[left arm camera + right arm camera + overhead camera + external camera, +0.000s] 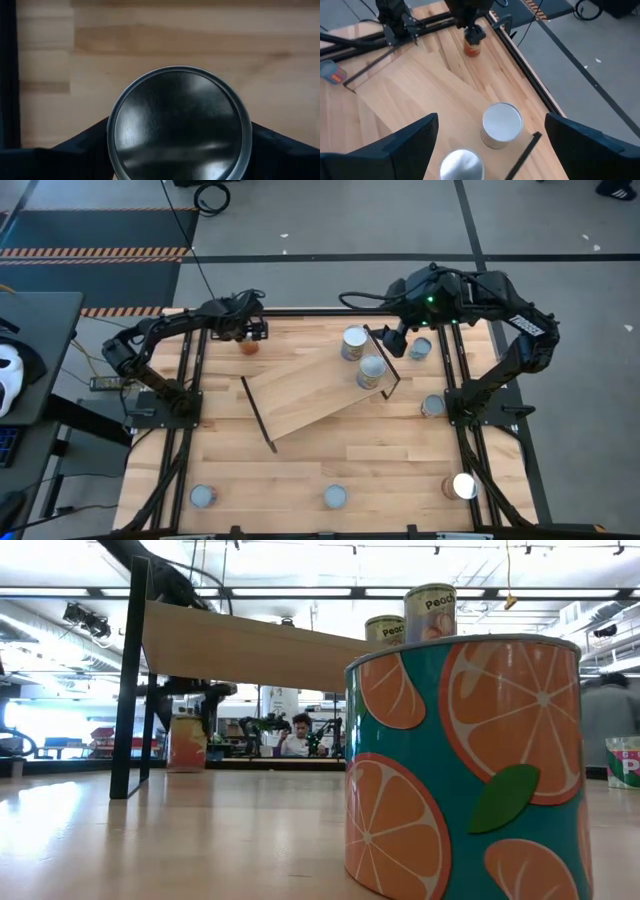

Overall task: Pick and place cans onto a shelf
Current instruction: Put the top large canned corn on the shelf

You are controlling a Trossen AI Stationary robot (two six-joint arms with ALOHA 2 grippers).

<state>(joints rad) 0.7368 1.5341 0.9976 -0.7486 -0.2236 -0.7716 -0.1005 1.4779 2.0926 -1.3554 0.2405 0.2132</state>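
Note:
The light-wood shelf [310, 400] stands aslant mid-table on black rod frames [258, 415]; it also shows in the low view [250, 645]. Two silver-topped cans [354, 343] [371, 371] stand on its right end. My left gripper [250, 332] is at the far left, shut on an orange-sided can [250, 347] that stands on the table [187, 745]. My right gripper [393, 340] hangs open and empty above the shelf's right end, its fingers wide apart over the two cans [502, 124] [461, 165]. My left gripper has the orange-sided can between its two fingers [87, 145], one on each side of the can's round wall just under the top rim [111, 125]. The fingers point down from above. The can stands upright with its base on the table [472, 50].
Loose cans stand on the table: two at the right by the right arm [420, 348] [432, 406], one at the near right [462, 486], two along the near edge [335, 497] [203, 496]. A teal orange-print can [460, 760] fills the low view's foreground. A person [298, 735] sits beyond the table.

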